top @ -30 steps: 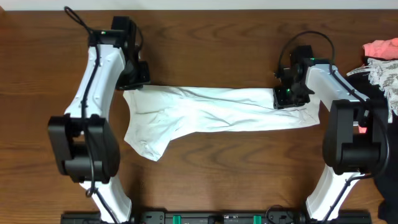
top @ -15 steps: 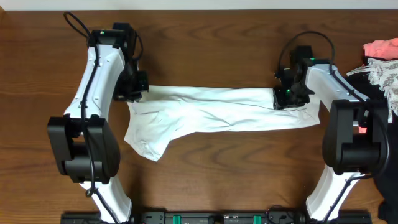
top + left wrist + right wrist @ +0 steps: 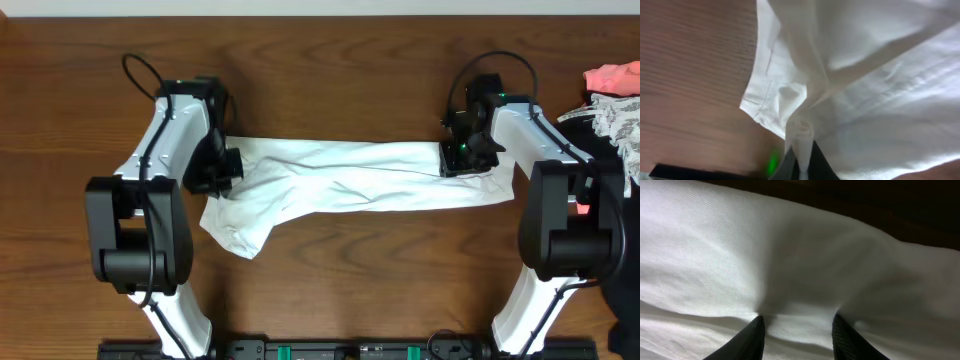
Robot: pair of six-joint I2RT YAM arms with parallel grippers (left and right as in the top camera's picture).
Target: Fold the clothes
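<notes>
The clothes are one white T-shirt [image 3: 340,180], stretched in a long band across the wooden table [image 3: 340,80], with a loose flap hanging toward the front left. My left gripper [image 3: 228,170] is at the shirt's left end, shut on a bunched fold of it. In the left wrist view that twisted fold [image 3: 799,131] runs into the closed gripper [image 3: 801,162]. My right gripper [image 3: 455,160] rests on the shirt's right end. In the right wrist view it [image 3: 797,327] stands open, its fingertips [image 3: 752,335] pressed onto the cloth [image 3: 790,255] with a ridge of cloth between them.
A pink cloth [image 3: 612,77] and a lacy white piece on dark fabric [image 3: 605,115] lie at the right edge of the table, beside the right arm. Both arm bases stand at the front edge.
My left gripper has moved toward the front, carrying the shirt's left corner with it and slackening the band. The right arm has stayed in place.
</notes>
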